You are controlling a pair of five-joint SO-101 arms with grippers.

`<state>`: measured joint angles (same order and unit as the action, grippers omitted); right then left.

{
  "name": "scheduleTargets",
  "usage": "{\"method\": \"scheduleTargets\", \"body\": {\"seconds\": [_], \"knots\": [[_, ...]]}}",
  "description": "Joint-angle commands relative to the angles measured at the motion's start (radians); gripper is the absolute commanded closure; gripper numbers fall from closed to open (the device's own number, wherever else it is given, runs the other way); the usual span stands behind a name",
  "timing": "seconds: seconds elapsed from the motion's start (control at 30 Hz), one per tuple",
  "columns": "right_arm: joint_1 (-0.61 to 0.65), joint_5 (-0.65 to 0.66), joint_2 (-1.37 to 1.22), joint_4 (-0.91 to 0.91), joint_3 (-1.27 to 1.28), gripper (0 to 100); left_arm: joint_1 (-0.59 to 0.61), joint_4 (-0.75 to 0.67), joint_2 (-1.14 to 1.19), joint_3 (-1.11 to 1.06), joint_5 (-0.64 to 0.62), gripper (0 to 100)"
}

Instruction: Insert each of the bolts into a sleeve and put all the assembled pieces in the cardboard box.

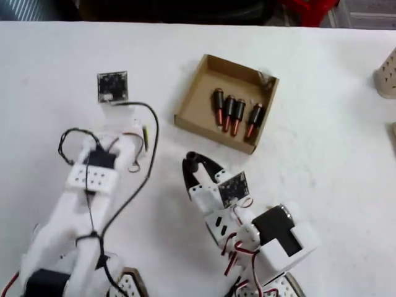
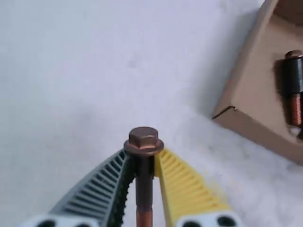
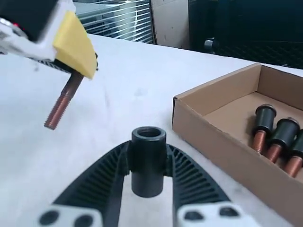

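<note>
My left gripper point(image 2: 143, 158) is shut on a copper bolt point(image 2: 143, 142), hexagonal head out past the grey and yellow fingertips. In the high view this bolt point(image 1: 146, 133) hangs left of the cardboard box point(image 1: 192, 105). My right gripper point(image 3: 147, 158) is shut on a black sleeve point(image 3: 148, 163), held upright with its bore showing. The same sleeve point(image 1: 192, 162) sits below the box, to the right of the bolt. The bolt's threaded end point(image 3: 60, 106) hangs apart from the sleeve, tilted. Several assembled pieces point(image 1: 236, 114) lie side by side in the box.
A beige perforated object point(image 1: 387, 74) stands at the table's right edge. Black cable point(image 1: 151, 133) loops by the left arm. White table point(image 1: 309, 179) lies open to the right of the box and along the back.
</note>
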<state>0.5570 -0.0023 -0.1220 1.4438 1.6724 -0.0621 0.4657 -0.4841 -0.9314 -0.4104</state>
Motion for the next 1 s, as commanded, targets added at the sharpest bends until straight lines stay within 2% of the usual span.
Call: {"method": "scheduleTargets", "body": {"seconds": [0.0, 0.4, 0.7, 0.87, 0.97], "knots": [[0.007, -0.006, 0.002, 0.019, -0.005, 98.2, -0.048, -0.147, -0.211, -0.064, 0.006, 98], [0.007, 0.000, -0.008, 0.019, -0.005, 98.2, -0.236, -0.600, -0.653, -0.414, 0.006, 98], [0.007, 0.000, -0.008, 0.018, -0.005, 98.2, -0.404, -0.525, -0.840, -0.509, 0.006, 98], [0.007, 0.000, -0.008, 0.018, -0.005, 98.2, -0.456, -0.516, -0.858, -0.505, 0.000, 98], [0.007, 0.000, -0.008, 0.018, -0.005, 98.2, -0.463, -0.439, -0.872, -0.503, 0.000, 98]]}}
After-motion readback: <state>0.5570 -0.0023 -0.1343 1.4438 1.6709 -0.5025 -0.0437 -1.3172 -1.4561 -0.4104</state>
